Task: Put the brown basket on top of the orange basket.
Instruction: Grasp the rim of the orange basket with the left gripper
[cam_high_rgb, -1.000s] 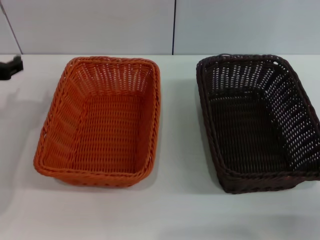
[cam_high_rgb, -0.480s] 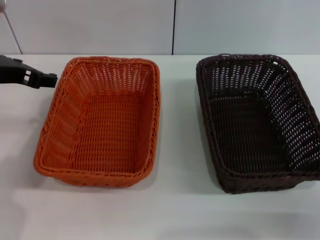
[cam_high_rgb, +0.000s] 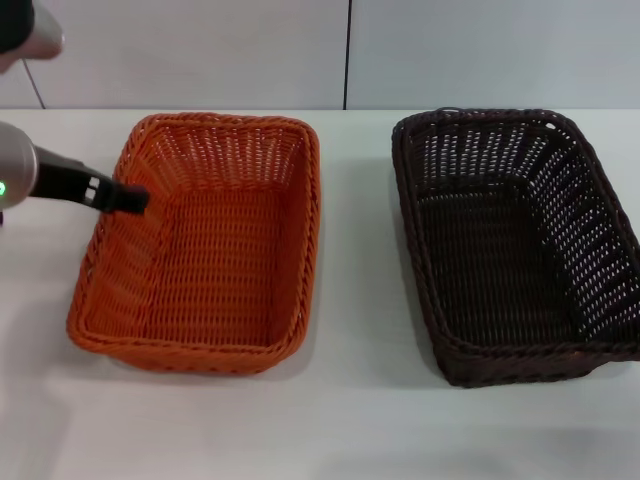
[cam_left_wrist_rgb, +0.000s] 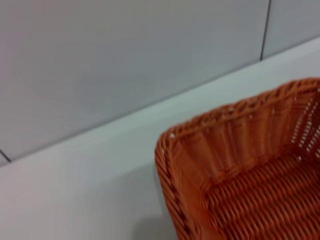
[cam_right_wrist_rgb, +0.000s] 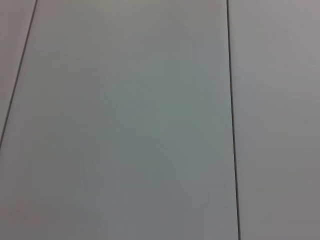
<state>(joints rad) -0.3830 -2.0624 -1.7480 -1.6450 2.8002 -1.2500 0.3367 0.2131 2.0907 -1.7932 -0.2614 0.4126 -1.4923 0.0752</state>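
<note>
The orange basket (cam_high_rgb: 205, 245) sits on the white table, left of centre, empty. The brown basket (cam_high_rgb: 515, 245) sits to its right, apart from it, also empty. My left gripper (cam_high_rgb: 130, 198) reaches in from the left, its dark tip over the orange basket's left rim. The left wrist view shows a corner of the orange basket (cam_left_wrist_rgb: 240, 170) and the table beside it. My right gripper shows in no view; the right wrist view shows only grey wall panels.
The white table (cam_high_rgb: 355, 300) runs between and in front of the baskets. A grey panelled wall (cam_high_rgb: 350, 50) with a dark vertical seam stands behind the table.
My left arm has moved in from the left edge toward the right and now reaches over the orange basket's left rim. The baskets have not moved.
</note>
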